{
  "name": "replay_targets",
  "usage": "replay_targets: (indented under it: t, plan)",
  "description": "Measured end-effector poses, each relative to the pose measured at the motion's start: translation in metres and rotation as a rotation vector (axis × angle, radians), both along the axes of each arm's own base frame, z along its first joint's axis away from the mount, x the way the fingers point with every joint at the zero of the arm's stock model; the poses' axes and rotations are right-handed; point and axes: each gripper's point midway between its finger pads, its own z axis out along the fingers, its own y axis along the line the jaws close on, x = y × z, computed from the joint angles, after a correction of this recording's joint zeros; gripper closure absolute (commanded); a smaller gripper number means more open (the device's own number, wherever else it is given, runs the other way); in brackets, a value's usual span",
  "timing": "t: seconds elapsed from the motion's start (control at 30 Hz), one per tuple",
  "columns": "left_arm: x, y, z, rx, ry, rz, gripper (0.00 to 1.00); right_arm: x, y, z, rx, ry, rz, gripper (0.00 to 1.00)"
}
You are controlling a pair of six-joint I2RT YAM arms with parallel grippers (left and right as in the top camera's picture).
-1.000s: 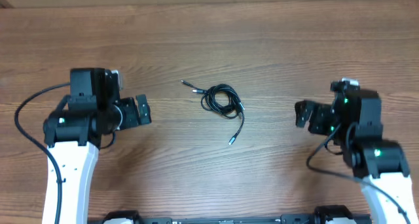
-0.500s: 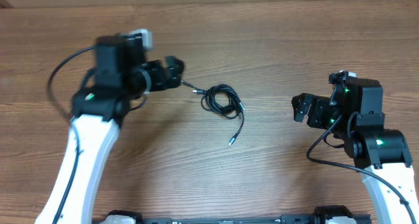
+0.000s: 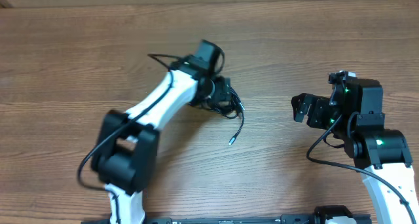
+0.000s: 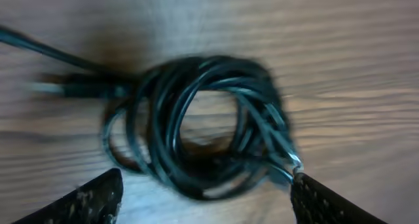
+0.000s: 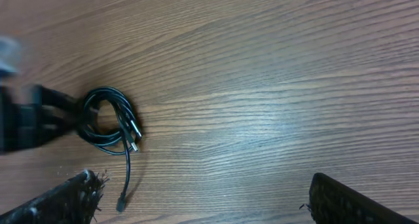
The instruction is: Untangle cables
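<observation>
Find the cables (image 3: pixel 243 122) wound into one small tight coil near the middle of the bench (image 3: pixel 314 40), a little toward the far edge. Note a single loose tail running out toward the near edge and ending in a plug tip (image 3: pixel 230 143).

Note the left gripper (image 3: pixel 221 97) directly over that coil, jaws spread wide and straddling the ring, holding nothing as far as the blurred left wrist view allows telling. Note the right gripper (image 3: pixel 302 110) well apart toward the right edge, jaws likewise wide and empty, looking across at the coil.

Judged as the step in hand: a first grasp on the bundle. To do it well:
- Come straight down, keeping the jaws wide until level with the bench, to avoid riding over such thin cord.
- Close on one side of the ring only. Avoid pinching the whole bundle, likely to lock the tangle tighter.
- Lift gently, expecting so light a coil to rise whole rather than open.
- Bring the right gripper in on the free tail, near the plug tip.
- Draw apart slowly, easing off at any sign of a knot tightening.

Cannot tell the number of separate cords from these views.
</observation>
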Motion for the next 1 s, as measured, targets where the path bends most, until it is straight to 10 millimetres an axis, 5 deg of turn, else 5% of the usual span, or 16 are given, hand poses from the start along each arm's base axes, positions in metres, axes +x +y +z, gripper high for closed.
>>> replay_targets:
  t: [0.1, 0.13, 0.23, 0.43, 0.5, 0.73, 1.0]
  plan:
    - [-0.007, -0.004, -0.027, 0.032, 0.055, 0.014, 0.46, 0.0, 0.0, 0.0, 0.001, 0.0, 0.001, 0.0]
    - [-0.008, -0.003, -0.031, 0.041, 0.064, 0.021, 0.65, 0.0, 0.0, 0.0, 0.002, -0.002, 0.001, 0.0]
    - [-0.011, 0.004, -0.035, 0.078, 0.081, 0.045, 0.96, 0.002, 0.002, 0.002, 0.008, -0.012, 0.007, 0.0]
    - [-0.016, 0.012, -0.031, 0.125, 0.096, 0.027, 0.96, 0.013, 0.016, 0.013, 0.074, -0.069, 0.062, 0.05]
    - [-0.017, 0.014, -0.024, 0.134, 0.083, -0.005, 0.96, 0.019, 0.029, 0.014, 0.127, -0.075, 0.109, 0.26]
    - [-0.016, 0.016, 0.017, 0.123, -0.004, -0.068, 0.96, 0.02, 0.08, -0.036, 0.266, 0.138, 0.271, 0.35]
    - [-0.024, 0.011, 0.017, 0.092, 0.03, -0.087, 0.96, 0.017, 0.148, -0.084, 0.278, 0.252, 0.454, 0.45]
